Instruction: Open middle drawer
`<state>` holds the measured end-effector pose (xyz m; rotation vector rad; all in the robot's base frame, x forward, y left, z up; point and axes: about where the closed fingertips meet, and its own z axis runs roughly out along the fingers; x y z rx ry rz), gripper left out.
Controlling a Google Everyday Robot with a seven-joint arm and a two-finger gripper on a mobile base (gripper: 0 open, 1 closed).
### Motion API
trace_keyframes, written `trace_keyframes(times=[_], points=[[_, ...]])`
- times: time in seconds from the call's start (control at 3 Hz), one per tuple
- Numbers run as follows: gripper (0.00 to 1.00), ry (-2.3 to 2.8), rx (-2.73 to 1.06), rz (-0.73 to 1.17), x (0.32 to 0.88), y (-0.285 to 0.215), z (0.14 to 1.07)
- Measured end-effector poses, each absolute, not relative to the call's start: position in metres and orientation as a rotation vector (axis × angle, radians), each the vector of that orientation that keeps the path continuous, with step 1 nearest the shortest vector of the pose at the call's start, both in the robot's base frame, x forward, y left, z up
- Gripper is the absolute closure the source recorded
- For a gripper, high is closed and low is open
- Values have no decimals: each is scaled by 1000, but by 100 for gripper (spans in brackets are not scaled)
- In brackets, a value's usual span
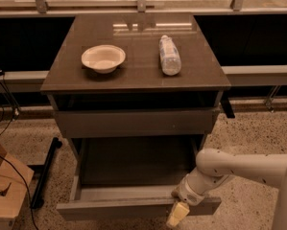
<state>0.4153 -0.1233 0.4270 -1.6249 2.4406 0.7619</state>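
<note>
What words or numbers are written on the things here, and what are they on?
No text can be read anywhere.
Bottle lying on the cabinet top: any label is too blurred to read.
Bowl: plain, no writing shows.
Gripper, at the front of the pulled-out drawer: no writing shows.

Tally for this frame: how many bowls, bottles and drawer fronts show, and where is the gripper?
Bowl: 1, on the cabinet top
Bottle: 1, lying on its side on that top
Drawer fronts: 2, the upper drawer and the pulled-out middle drawer
Gripper: 1, at the middle drawer's front edge
Total: 5
</note>
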Motion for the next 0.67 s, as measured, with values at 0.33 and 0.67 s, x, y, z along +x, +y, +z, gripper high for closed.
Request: trace_keyframes(times=[0.33, 0.67], points=[[1, 2441, -1625, 762, 416, -123, 427], [0, 2441, -1626, 763, 415, -123, 427]])
